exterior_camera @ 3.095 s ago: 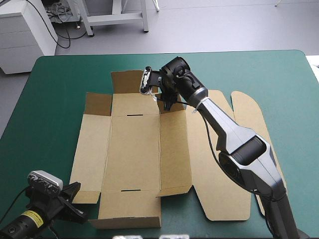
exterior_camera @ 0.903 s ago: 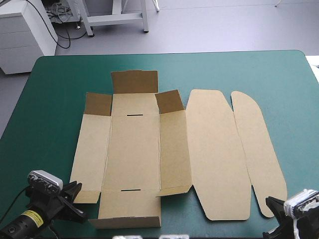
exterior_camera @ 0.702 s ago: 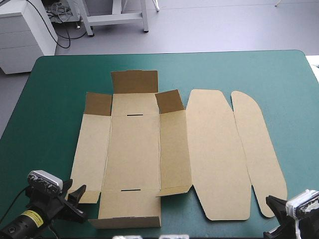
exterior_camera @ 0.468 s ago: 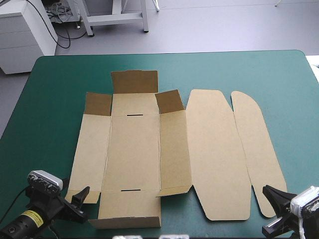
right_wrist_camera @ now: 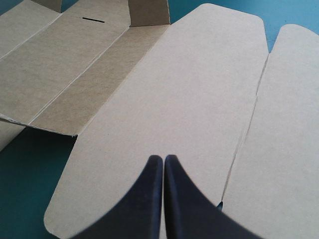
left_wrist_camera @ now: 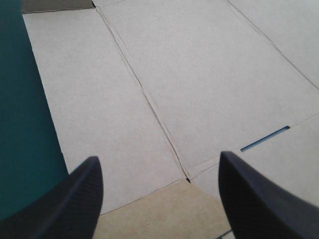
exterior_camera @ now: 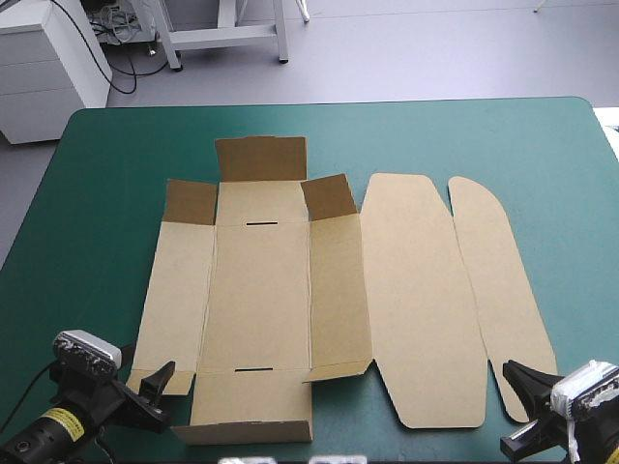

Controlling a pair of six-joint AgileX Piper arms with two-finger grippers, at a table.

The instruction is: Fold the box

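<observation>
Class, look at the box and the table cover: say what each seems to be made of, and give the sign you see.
The box: brown board, probably cardboard, matt; it shows pressed fold lines, cut slots and thin flaps standing up. The table cover: teal-green, smooth, with no visible weave; perhaps a rubber or plastic mat, but that stays open.

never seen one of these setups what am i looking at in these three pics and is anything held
This is a robot with two arms at a table with a teal-green cover. The wide picture looks down from above and behind it. The other two come from wrist cameras, looking along each arm's tool, a pair of black fingers. The box, a cut sheet of brown board, lies mostly flat, short flaps at its far end raised. The left tool is open at the box's near left corner. The right tool is shut, the rounded lid panel ahead of it. Neither holds anything.
</observation>
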